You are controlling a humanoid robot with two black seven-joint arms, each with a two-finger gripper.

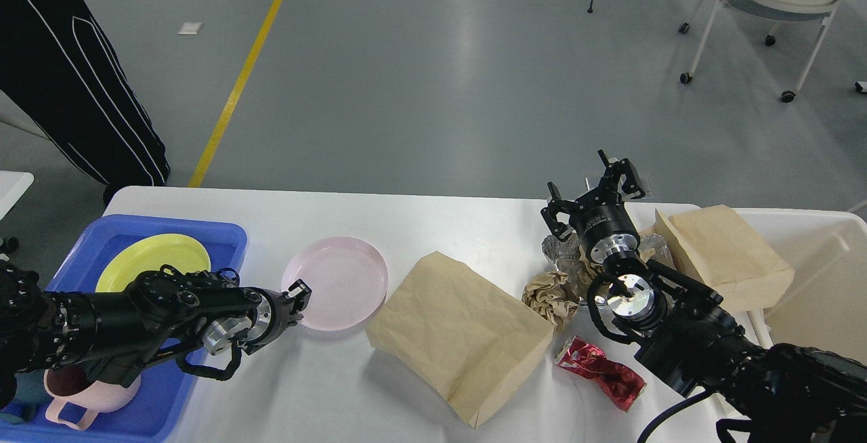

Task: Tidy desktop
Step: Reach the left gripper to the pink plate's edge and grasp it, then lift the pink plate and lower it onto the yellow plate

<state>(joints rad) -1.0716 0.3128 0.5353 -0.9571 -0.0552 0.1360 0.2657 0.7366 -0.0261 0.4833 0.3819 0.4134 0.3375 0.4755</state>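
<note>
Two grippers over a cluttered white tabletop (420, 226).
The left gripper (298, 294) sits at the pink plate's (336, 282) near-left rim; its fingers cannot be told apart. The right gripper (590, 189), fingers spread, hovers above crumpled paper (550, 297).

Views available to me: one, head-mounted, so no overlap to log. It looks forward and steeply down from above the near edge of the desktop (420, 219), which fills the lower half of the frame. Grey floor with a yellow line (244, 70) occupies the upper half. My arms enter from the lower left and lower right corners. Range: close, at arm's reach.
</note>
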